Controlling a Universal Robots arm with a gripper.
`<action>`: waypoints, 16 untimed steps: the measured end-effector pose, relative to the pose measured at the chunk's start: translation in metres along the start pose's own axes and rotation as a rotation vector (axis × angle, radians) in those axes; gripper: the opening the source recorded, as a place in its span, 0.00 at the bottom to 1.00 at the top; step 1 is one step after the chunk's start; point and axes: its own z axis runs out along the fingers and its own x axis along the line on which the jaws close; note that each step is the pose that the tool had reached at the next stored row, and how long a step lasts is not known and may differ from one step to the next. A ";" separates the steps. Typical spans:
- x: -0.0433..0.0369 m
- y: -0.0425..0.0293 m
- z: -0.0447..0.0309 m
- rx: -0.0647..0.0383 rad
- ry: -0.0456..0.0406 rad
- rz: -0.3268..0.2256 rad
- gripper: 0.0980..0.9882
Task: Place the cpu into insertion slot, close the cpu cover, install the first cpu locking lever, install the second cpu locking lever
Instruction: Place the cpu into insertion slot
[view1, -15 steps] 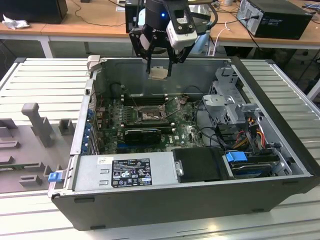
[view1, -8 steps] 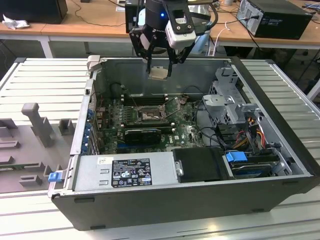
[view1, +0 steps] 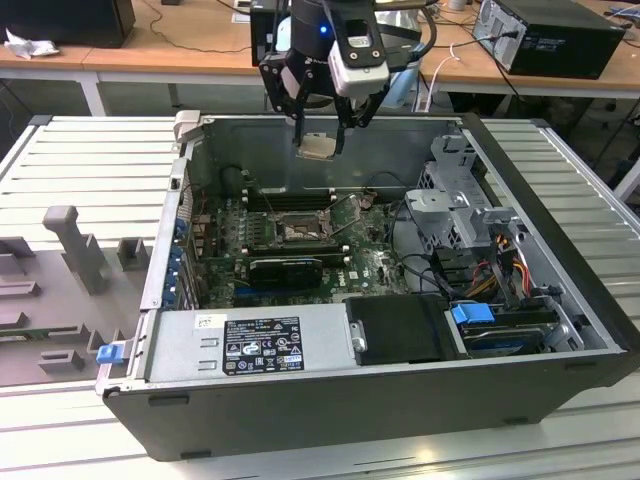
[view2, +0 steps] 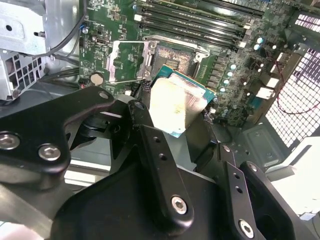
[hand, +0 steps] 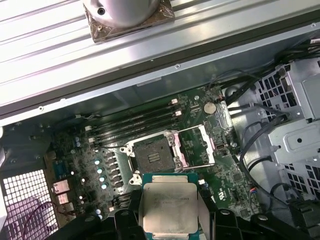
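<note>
The claw (view1: 320, 140) grips the cpu (view1: 319, 147) between its two black fingers, pinching it at opposite edges. In both wrist views the chip's silvery metal face (hand: 170, 210) shows, framed by a thin green edge, and in the second wrist view it sits tilted (view2: 177, 102).

In the exterior view the chip hangs in the air at about the height of the case's top rim, well apart from the board below. Under it lies the insertion slot (hand: 152, 157), uncovered, its dark square pin field bare inside the metal rim. The cpu cover (hand: 197, 145) is swung open and lies just beside the slot, with the green board visible through its square window; a round coin cell (hand: 210, 107) sits near that side.

The long black memory slots (hand: 135, 120) run along the other side of the socket on the green circuit board (hand: 235, 180). All of this sits inside an open computer case (view1: 560, 200), which lies on its side on a ribbed metal worktop (view1: 90, 150).
</note>
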 end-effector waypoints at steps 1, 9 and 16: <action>0.0000 0.0000 0.0000 0.000 -0.0003 0.004 0.48; -0.0001 -0.0002 0.0028 0.001 -0.0018 0.015 0.48; -0.0001 -0.0003 0.0032 0.000 -0.0037 0.037 0.48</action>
